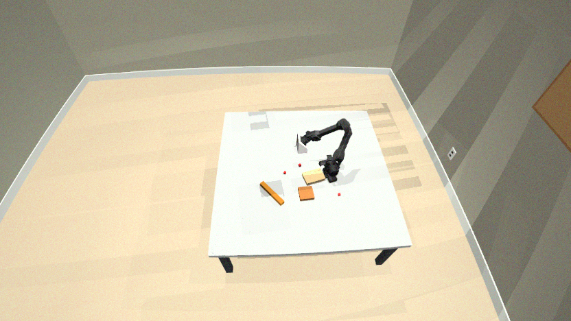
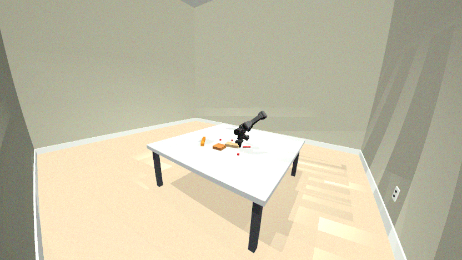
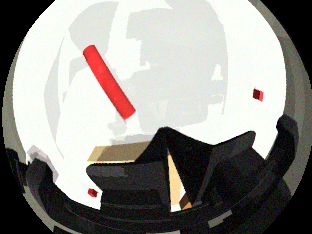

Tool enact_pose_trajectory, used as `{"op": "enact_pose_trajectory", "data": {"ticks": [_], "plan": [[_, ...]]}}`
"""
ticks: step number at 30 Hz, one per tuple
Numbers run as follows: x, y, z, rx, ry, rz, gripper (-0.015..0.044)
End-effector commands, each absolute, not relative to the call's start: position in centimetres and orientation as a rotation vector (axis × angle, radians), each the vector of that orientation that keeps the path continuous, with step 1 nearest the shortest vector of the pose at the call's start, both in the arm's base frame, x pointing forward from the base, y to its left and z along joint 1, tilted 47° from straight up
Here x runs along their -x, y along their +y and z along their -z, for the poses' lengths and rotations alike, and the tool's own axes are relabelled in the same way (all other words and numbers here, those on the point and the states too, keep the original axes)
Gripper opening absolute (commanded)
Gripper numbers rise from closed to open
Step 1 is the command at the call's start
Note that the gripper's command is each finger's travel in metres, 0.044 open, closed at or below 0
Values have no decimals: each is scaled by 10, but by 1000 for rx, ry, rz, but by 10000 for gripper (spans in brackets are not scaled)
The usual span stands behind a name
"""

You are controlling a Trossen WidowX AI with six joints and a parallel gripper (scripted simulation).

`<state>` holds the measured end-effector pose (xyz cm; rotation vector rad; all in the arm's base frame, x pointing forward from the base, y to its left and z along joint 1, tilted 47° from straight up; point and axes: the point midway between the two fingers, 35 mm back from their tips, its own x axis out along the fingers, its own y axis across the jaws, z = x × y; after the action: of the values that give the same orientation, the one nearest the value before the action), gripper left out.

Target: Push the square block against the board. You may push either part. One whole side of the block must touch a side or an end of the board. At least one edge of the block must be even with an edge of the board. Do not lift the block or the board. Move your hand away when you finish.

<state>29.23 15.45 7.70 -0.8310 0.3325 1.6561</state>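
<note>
1. The hand (image 1: 332, 179) (image 2: 239, 145) (image 3: 163, 131) is closed, fingertips together, holding nothing. It is low beside the right end of the pale wooden board (image 1: 313, 176) (image 2: 231, 144) (image 3: 120, 152) in the top view; I cannot tell whether they touch. If it is too high, a push could skim over the board's top.

2. The square orange-brown block (image 1: 306, 193) (image 2: 219, 146) (image 3: 185, 203) lies flat on the worktop (image 1: 247, 231) (image 2: 226, 171) (image 3: 50, 55), near the board but apart from it in the top view. The two sit at slightly different angles, so a straight push could make a corner meet first, leaving a wedge-shaped gap.

3. A push at the board's end, away from its middle line, would probably swivel it, spoiling the even edge.

4. Pushing too far could slide the board past the block's edge, or shove both together.

5. The red rod (image 2: 246, 146) (image 3: 109, 82) lies near the hand, where a wide backing-off sweep could knock it.
</note>
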Motion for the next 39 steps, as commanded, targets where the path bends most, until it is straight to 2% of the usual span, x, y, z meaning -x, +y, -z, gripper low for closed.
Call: {"op": "enact_pose_trajectory", "data": {"ticks": [1, 39], "plan": [[-295, 150, -70, 832, 336, -1659, 0], [-313, 121, -37, 836, 340, -1659, 0]]}}
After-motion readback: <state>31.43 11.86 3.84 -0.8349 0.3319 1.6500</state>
